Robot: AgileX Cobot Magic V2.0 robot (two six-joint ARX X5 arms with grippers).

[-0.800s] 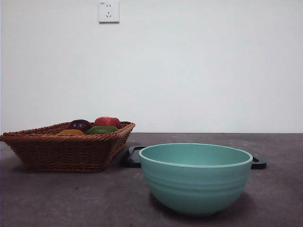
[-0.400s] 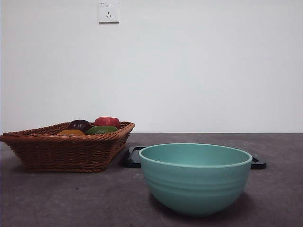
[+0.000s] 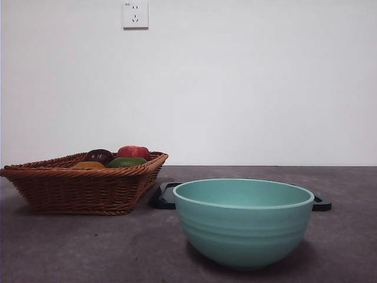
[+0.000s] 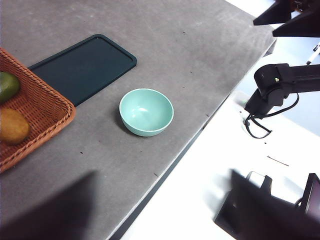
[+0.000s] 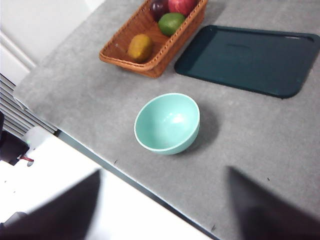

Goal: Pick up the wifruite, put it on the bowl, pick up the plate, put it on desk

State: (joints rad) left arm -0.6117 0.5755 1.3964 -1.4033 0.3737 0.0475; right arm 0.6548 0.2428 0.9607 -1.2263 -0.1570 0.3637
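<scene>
The brownish-orange wifruite (image 5: pixel 140 47) lies in a wicker basket (image 3: pixel 82 188), beside a green fruit and a dark purple one; it also shows in the left wrist view (image 4: pixel 12 126) and as a sliver in the front view (image 3: pixel 88 165). The mint-green bowl (image 3: pixel 243 221) stands empty on the desk (image 3: pixel 88 247), in front of a flat dark plate (image 5: pixel 247 60). My left gripper (image 4: pixel 163 174) and right gripper (image 5: pixel 164 171) are both open and empty, high above the table and far from the fruit. Neither shows in the front view.
A red fruit (image 3: pixel 134 152) also lies in the basket. The table's front edge (image 5: pixel 125 175) runs close to the bowl. The other arm (image 4: pixel 275 85) hangs off the table's side. A wall socket (image 3: pixel 135 14) is on the back wall.
</scene>
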